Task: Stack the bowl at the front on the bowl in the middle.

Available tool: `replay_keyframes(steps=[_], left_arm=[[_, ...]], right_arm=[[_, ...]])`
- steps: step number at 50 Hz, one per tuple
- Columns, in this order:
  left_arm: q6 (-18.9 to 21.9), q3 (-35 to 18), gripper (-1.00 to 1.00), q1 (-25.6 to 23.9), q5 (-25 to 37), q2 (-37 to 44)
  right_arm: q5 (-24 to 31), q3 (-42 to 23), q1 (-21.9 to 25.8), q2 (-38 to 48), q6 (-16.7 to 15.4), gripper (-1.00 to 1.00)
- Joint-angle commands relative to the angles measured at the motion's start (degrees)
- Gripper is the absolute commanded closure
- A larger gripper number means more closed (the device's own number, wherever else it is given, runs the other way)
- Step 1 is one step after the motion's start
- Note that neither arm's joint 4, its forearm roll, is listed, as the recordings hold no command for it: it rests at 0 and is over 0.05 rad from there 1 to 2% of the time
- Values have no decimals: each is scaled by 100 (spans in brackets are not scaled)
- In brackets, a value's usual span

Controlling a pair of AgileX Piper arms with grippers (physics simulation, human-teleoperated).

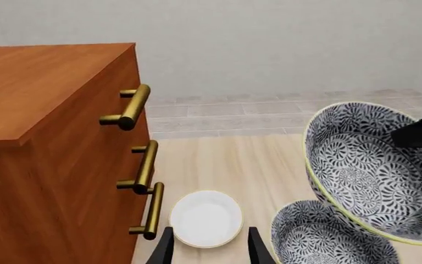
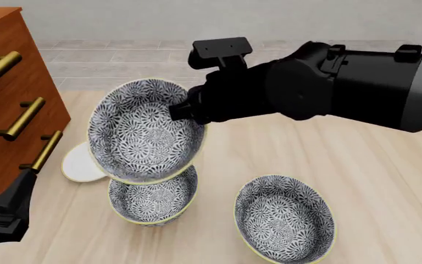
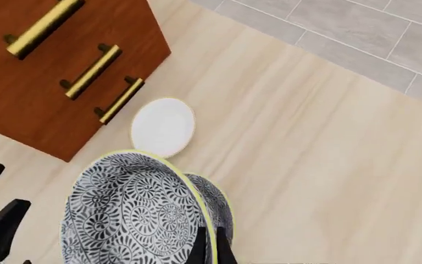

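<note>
Nearest the camera in the front view sits a third bowl [image 2: 284, 217], flat on the table [image 2: 372, 181] to the right, and the left gripper [image 2: 9, 206] idles at the left edge, well clear of the work. In its own wrist view its fingers stand apart with nothing between them — open and idle.

The step in hand is the carry. The front bowl [image 2: 143, 129] is off the table, tilted so its inside faces the camera, pinched by the rim in the right gripper [image 3: 209, 247]. Its jaws are narrow, closed on the bowl's wall, as the right wrist view shows. The lifted bowl hangs just above the middle bowl [image 2: 152, 201], overlapping its far edge.

The next move, as I judge it, calls for levelling the held bowl, centring it over the middle bowl, lowering until it nests, and only then letting go. Released at this tilt, it would likely catch a rim and slide off.

Just beyond and left of the middle bowl lies a small white dish [image 2: 79, 165], close enough to be clipped if the bowl swings left. Farther left stands a wooden cabinet [image 2: 6, 118] with brass handles [image 2: 20, 118] — near, but not in the descent path. Nothing lies between the two bowls.
</note>
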Motion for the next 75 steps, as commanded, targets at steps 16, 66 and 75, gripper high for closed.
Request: replay_keyframes(steps=[16, 66, 75], left_arm=[[115, 0, -100, -13, 170, -198], [-18, 0, -100, -46, -44, 66], [-17, 0, -100, -44, -34, 48]], right_arm=[[-192, 219, 293, -5, 91, 100], [-891, 695, 229, 557, 319, 100], [-972, 761, 235, 594, 365, 100]])
